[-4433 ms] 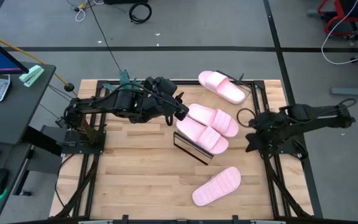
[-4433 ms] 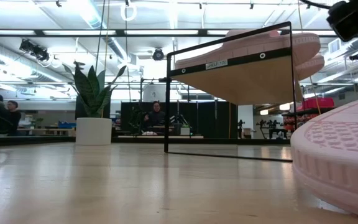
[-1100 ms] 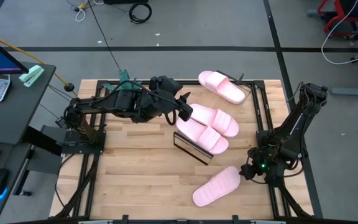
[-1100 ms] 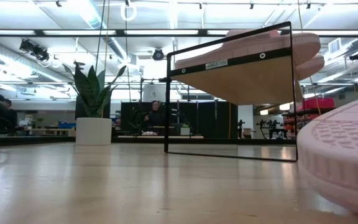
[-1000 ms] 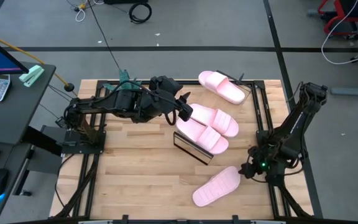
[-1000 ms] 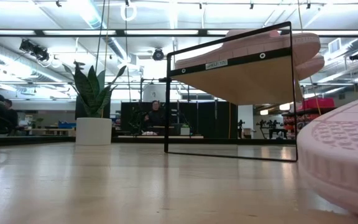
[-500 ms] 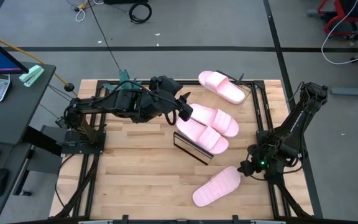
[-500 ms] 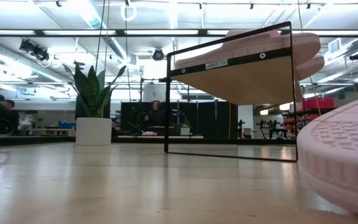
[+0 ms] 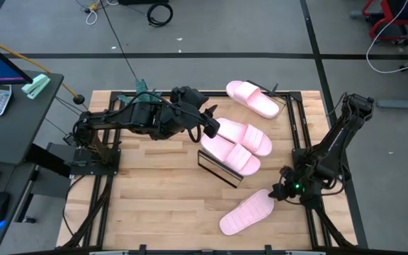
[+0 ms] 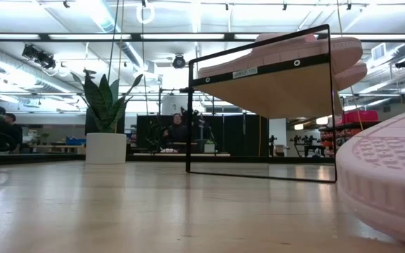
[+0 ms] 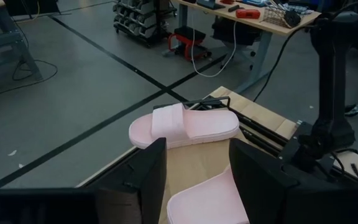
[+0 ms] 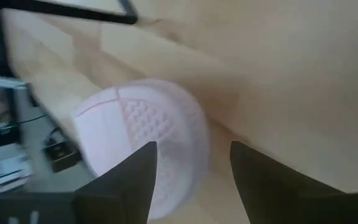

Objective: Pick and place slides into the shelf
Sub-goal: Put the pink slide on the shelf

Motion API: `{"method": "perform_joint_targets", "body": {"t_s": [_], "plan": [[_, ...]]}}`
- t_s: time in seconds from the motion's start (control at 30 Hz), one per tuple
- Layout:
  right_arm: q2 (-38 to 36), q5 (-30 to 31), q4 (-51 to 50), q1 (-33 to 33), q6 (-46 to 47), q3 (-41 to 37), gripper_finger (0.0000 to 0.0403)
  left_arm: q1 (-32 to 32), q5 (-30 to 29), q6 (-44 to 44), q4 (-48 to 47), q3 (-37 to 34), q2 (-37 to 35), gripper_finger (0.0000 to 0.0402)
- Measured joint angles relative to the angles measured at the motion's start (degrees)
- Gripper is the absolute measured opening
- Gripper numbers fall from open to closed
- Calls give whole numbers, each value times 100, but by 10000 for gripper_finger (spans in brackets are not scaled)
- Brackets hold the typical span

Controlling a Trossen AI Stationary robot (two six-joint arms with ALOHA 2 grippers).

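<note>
Shelf [image 9: 222,168] at table centre, three slides [image 9: 236,145] resting on it. Third slide [image 9: 253,98] lies flat at 1 o'clock near table edge. Fourth slide [image 9: 246,212] lies sole-up at 5 o'clock.

L gripper [image 9: 211,127] at 10 o'clock edge of shelf – fingers spread high over end of upper slide, not pinching.

R gripper [image 9: 278,194] low at 4 o'clock – fingers spread, just beside end of fourth slide, holding nothing.
</note>
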Motion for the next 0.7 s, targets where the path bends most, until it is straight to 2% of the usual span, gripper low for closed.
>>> {"method": "perform_joint_targets", "body": {"t_s": [0.23, 0.4, 0.5, 0.63, 0.7], "plan": [[0, 434, 1509, 0, -42, -645, 210, 0, 66, 0, 83, 0, 0, 177], [0, 768, 2061, 0, -104, -940, 204, -2, 73, 2, 83, 0, 0, 178], [0, 886, 2401, 0, -253, -1041, 159, 0, 75, 0, 83, 0, 0, 175], [0, 924, 2729, 7, -652, -981, 39, -2, 75, 2, 81, 0, 0, 174], [0, 914, 2778, 7, -816, -877, 37, 0, 74, 2, 82, 0, 0, 176]]}}
